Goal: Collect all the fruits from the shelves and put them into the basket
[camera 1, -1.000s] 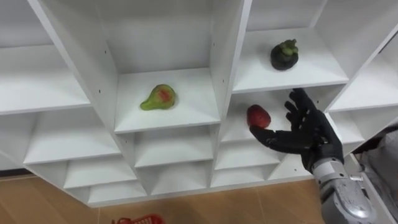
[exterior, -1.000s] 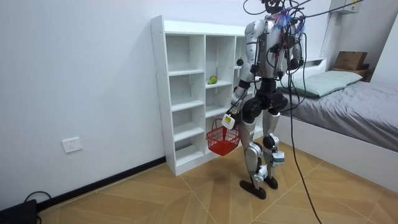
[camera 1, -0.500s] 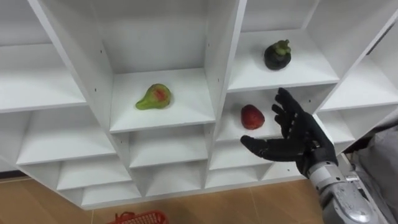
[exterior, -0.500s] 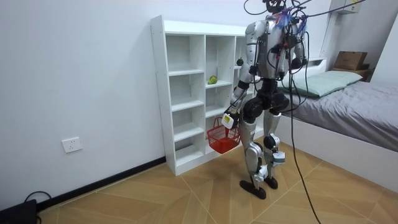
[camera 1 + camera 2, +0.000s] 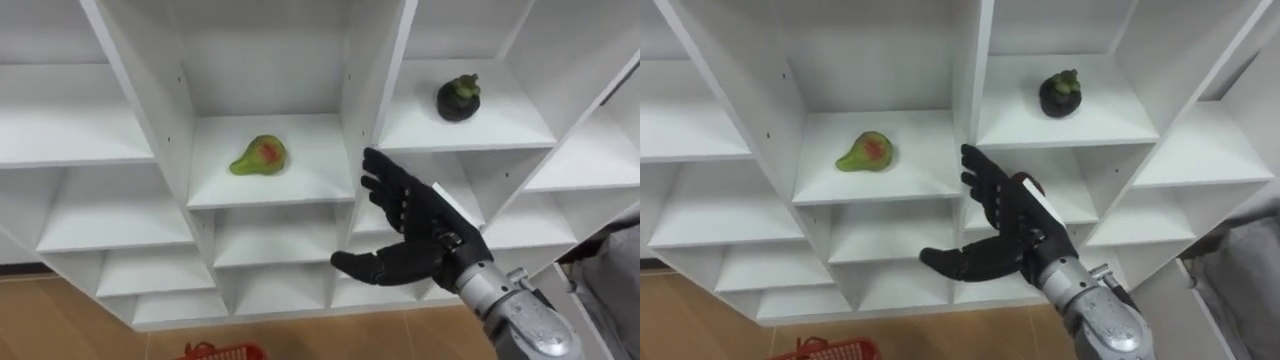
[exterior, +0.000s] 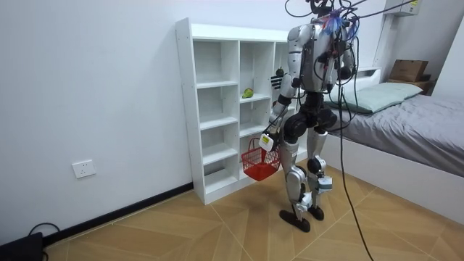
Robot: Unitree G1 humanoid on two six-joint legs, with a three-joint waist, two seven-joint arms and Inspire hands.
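Spotter: Edges first. We see the closet [image 5: 196, 205] open at the front, and the pear [image 5: 258, 156] lies mid-shelf in the centre compartment with bare board on every side.

Checker: We agree. The mangosteen [image 5: 458, 99] sits one column to the right on a slightly higher shelf, clear of both side walls.

Spotter: What has changed for us?

Checker: A second ago our right hand [image 5: 415, 240] was beside a red fruit in the compartment under the mangosteen. Now it has swung left and hangs in front of the divider [image 5: 388, 90] between the two columns, covering the spot where that fruit lay.

Spotter: And its grip?

Checker: Fingers are spread wide, with the thumb stretched out below. It holds nothing. Down at our side the left hand [image 6: 266, 141] is closed round the handle of the red basket [image 6: 259, 164], which hangs before the lower shelves.
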